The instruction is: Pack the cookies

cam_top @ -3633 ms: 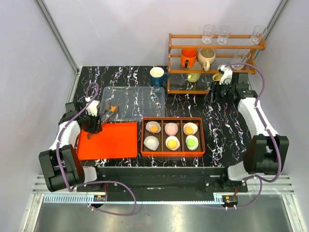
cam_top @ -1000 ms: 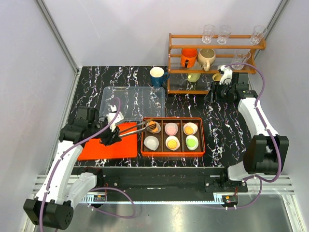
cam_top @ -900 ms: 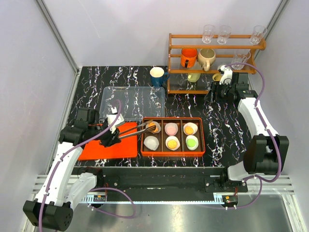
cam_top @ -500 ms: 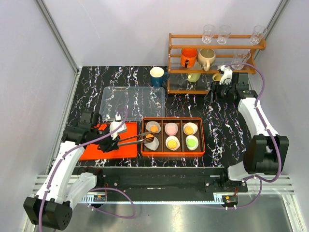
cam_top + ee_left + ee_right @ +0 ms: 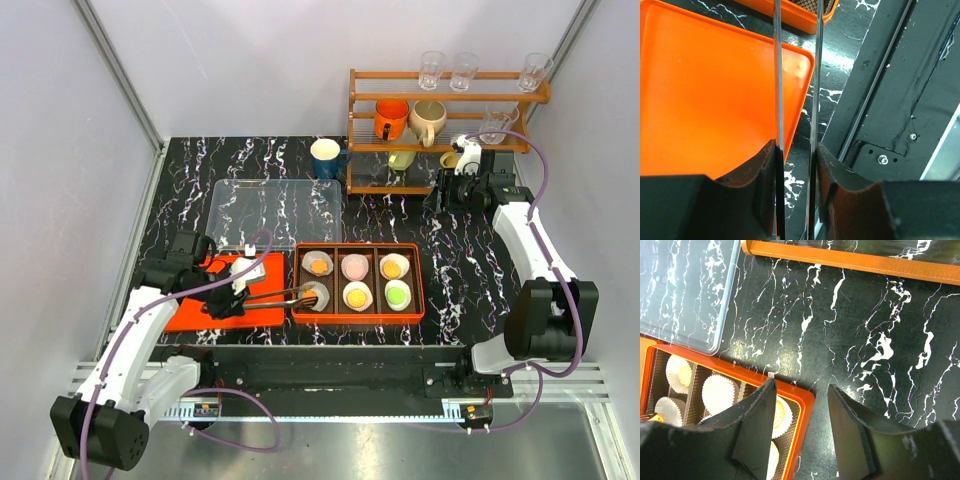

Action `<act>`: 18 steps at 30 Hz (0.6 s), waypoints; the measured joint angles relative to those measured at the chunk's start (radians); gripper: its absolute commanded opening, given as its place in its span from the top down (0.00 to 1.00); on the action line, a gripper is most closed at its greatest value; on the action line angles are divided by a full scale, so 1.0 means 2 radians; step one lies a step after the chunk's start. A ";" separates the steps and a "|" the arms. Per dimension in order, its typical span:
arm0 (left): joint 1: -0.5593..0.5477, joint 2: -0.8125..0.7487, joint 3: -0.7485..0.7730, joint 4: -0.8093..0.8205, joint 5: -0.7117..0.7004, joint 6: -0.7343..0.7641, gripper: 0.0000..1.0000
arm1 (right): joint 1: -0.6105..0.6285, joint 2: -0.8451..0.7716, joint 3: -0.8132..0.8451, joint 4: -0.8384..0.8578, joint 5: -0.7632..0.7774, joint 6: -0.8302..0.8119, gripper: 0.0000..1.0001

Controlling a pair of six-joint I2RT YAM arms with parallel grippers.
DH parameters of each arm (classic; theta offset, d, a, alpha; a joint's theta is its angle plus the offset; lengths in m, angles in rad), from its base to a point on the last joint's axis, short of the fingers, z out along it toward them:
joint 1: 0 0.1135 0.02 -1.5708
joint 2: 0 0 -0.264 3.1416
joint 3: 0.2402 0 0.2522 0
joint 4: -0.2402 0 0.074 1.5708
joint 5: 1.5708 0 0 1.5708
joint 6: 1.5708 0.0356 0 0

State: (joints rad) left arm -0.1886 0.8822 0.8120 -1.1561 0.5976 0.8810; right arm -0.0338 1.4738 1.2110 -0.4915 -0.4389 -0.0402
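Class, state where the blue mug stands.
Top view: the blue mug stands near the table's back edge, just left of the wooden rack, behind the clear lid.

In the left wrist view the tongs (image 5: 778,75) are cut off by the top edge, so their tips are not seen, and only a sliver of the box (image 5: 795,11) is shown. From above, what lies between the tips is an orange cookie. In the right wrist view the box is cut by two edges and partly covered by the right gripper (image 5: 802,386).

Cookies (image 5: 354,296): orange, pink, green discs flat in box (image 5: 358,245) compartments; front-left one seemingly orange.
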 measured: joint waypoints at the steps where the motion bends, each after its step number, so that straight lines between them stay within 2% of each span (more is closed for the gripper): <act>1: 0.000 0.003 -0.002 -0.001 0.000 0.001 0.82 | 0.000 0.000 0.000 0.000 0.000 0.000 0.46; 6: -0.002 0.015 -0.002 0.001 0.000 0.005 0.82 | 0.000 0.000 0.000 0.000 0.000 0.000 0.46; 18: -0.008 0.028 -0.010 0.021 0.001 0.004 0.73 | 0.000 0.000 0.000 0.000 0.000 0.000 0.46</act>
State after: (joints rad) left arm -0.2043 0.9379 0.7914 -1.1133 0.5987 0.8890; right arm -0.0338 1.4738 1.2110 -0.4915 -0.4389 -0.0402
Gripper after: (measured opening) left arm 0.340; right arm 0.542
